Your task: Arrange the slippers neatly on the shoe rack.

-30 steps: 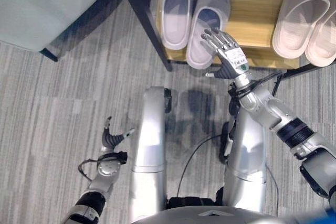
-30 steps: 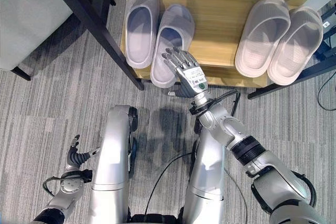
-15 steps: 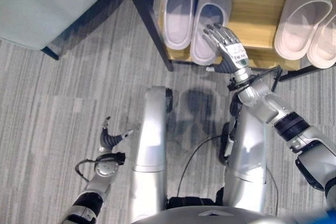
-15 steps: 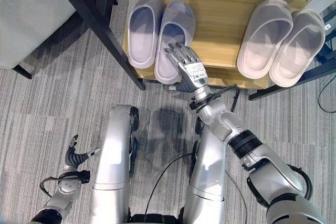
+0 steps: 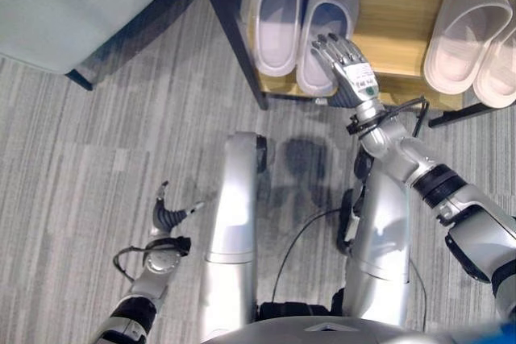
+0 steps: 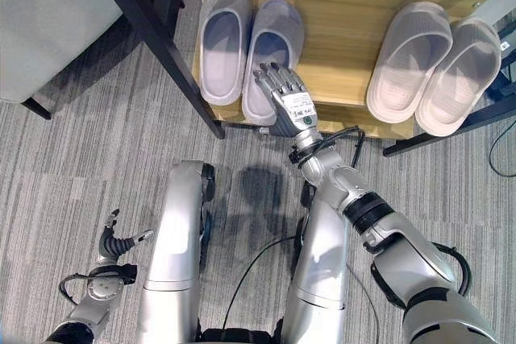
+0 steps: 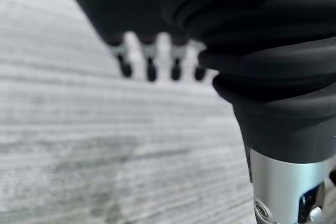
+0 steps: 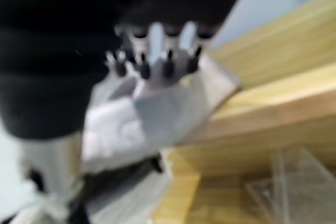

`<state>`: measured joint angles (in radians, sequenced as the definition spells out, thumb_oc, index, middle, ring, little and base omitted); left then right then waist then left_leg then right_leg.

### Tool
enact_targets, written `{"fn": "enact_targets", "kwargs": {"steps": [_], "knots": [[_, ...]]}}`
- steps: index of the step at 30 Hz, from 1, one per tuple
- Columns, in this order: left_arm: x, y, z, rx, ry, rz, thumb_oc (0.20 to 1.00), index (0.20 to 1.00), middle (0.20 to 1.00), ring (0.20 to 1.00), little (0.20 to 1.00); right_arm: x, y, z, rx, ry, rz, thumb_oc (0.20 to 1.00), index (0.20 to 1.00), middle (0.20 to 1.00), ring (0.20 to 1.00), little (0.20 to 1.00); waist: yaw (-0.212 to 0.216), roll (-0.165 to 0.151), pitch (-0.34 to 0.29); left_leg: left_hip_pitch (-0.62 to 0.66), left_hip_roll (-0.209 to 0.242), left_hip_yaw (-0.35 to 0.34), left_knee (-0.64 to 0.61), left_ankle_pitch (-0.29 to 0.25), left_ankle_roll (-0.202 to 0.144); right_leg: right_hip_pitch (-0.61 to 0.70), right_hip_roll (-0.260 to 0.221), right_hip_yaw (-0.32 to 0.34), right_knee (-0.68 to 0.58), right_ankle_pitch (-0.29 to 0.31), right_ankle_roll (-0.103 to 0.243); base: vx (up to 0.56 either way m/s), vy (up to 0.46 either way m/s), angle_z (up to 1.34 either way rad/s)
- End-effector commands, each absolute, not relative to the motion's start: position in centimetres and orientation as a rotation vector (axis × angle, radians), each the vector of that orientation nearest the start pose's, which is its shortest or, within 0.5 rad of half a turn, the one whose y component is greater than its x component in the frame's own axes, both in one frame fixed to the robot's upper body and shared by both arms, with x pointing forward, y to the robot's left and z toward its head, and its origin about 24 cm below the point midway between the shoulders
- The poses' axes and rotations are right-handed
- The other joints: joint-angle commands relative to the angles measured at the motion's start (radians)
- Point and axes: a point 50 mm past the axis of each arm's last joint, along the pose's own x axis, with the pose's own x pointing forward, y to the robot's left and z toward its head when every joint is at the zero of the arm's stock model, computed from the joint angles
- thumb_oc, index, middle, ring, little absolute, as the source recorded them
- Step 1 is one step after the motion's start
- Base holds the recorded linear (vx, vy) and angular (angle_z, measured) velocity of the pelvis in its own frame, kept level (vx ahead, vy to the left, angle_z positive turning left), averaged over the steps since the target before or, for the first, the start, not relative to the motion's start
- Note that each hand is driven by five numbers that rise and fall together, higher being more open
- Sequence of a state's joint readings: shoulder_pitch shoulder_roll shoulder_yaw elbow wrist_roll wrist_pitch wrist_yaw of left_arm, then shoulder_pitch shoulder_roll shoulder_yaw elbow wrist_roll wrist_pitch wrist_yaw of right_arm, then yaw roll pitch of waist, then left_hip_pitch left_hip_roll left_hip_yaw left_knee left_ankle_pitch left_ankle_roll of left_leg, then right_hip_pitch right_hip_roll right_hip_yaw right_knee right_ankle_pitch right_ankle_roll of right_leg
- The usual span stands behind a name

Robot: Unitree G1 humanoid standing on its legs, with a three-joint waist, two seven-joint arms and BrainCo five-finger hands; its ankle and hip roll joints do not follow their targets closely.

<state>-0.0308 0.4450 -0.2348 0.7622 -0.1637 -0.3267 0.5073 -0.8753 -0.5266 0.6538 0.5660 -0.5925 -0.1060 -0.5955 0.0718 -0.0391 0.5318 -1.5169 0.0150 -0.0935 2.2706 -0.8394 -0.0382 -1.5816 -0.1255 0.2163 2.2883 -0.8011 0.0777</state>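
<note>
My right hand (image 6: 288, 102), fingers straight and relaxed, lies flat over the near heel end of a pale lilac rubber slipper (image 6: 276, 52) on the low wooden shoe rack shelf (image 6: 347, 6), gripping nothing. That slipper sits just right of its matching lilac partner (image 6: 219, 39) at the shelf's left end, the two side by side and touching, toes pointing far; its heel overhangs the shelf's near edge slightly more than its partner's does. A pair of pinkish-white ridged slippers (image 6: 439, 66) rests at the right end of the shelf, tilted and well apart from the lilac pair. My left hand (image 5: 172, 213) hangs low over the grey striped carpet (image 5: 97, 159), fingers loosely spread and empty.

I judge the job to be nearly finished, with only a nudge left to square the heel. The risk I see is in pressing on that overhanging heel: too much downward weight could tip the slipper off the near edge onto the carpet. An off-centre shove could swing its toe into its partner and spoil the line. A black frame leg (image 6: 153, 38) stands close on the left.
</note>
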Motion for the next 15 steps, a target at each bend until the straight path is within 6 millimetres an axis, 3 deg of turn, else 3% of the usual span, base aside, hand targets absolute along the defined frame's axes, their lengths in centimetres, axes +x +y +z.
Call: {"fn": "enact_targets", "kwargs": {"steps": [1,8,15], "knots": [[19.9,26.9,-5.6,0.503,0.3,0.382,1.0,1.0,1.0,1.0,1.0,37.1,-12.4,18.7,-1.281,-0.807,-0.107,1.0,1.0,1.0,1.0,1.0,0.067,0.008,-0.012,-0.053,-0.026,-0.045,0.054,0.02,0.062,0.018,0.025,0.065,0.088,0.141,-0.155,0.0,0.0,0.0],[19.5,27.5,-5.4,0.539,0.296,0.36,1.0,1.0,1.0,1.0,1.0,38.3,-12.7,20.4,-1.28,-0.795,-0.164,1.0,1.0,1.0,1.0,1.0,0.081,0.018,-0.012,-0.053,-0.033,-0.048,0.051,0.023,0.06,0.017,0.021,0.063,0.085,0.139,-0.156,0.0,0.0,0.0],[19.0,27.8,-5.8,0.549,0.322,0.363,1.0,1.0,1.0,1.0,1.0,38.6,-12.3,20.8,-1.258,-0.788,-0.153,1.0,1.0,1.0,1.0,1.0,0.091,0.023,-0.012,-0.053,-0.036,-0.051,0.048,0.028,0.057,0.022,0.021,0.063,0.084,0.143,-0.155,0.0,0.0,0.0]]}}
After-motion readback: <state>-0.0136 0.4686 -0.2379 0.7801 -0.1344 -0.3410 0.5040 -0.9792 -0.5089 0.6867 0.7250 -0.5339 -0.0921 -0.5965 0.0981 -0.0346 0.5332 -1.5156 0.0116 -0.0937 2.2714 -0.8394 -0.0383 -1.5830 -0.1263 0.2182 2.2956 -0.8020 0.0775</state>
